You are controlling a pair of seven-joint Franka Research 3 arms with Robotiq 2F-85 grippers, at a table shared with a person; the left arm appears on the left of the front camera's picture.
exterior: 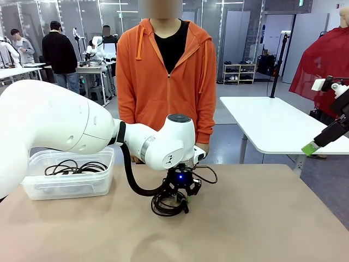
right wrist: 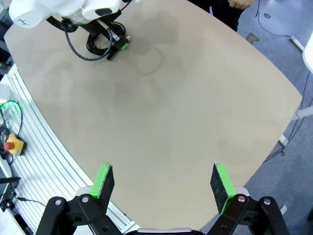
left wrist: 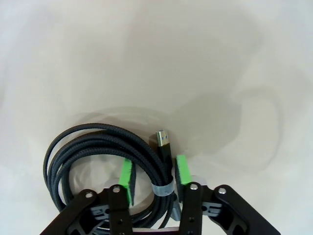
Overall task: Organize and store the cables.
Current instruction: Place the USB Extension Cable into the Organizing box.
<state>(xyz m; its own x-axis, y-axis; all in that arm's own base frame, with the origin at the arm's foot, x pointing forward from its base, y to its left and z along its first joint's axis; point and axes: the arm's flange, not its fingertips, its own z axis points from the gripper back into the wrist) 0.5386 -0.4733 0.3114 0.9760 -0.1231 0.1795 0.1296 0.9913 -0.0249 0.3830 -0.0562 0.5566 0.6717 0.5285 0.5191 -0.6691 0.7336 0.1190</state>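
A coil of dark braided cable [left wrist: 93, 142] with a USB plug [left wrist: 163, 137] and a grey tie lies on the tan table [exterior: 262, 218]. My left gripper [left wrist: 155, 169] is down over it, its green pads half closed on either side of the tied bundle, with a thin gap still showing at one pad. From the front, the same coil [exterior: 163, 206] sits under the left gripper [exterior: 182, 201]. Another black cable [exterior: 73, 166] lies in the clear plastic bin [exterior: 71, 185]. My right gripper [right wrist: 161, 178] hangs open and empty high over the table's right side [exterior: 311, 148].
A person in an orange hoodie [exterior: 163, 82] stands at the far edge, right behind the left arm. The clear bin is at the table's left. A second white table [exterior: 272, 123] stands at the back right.
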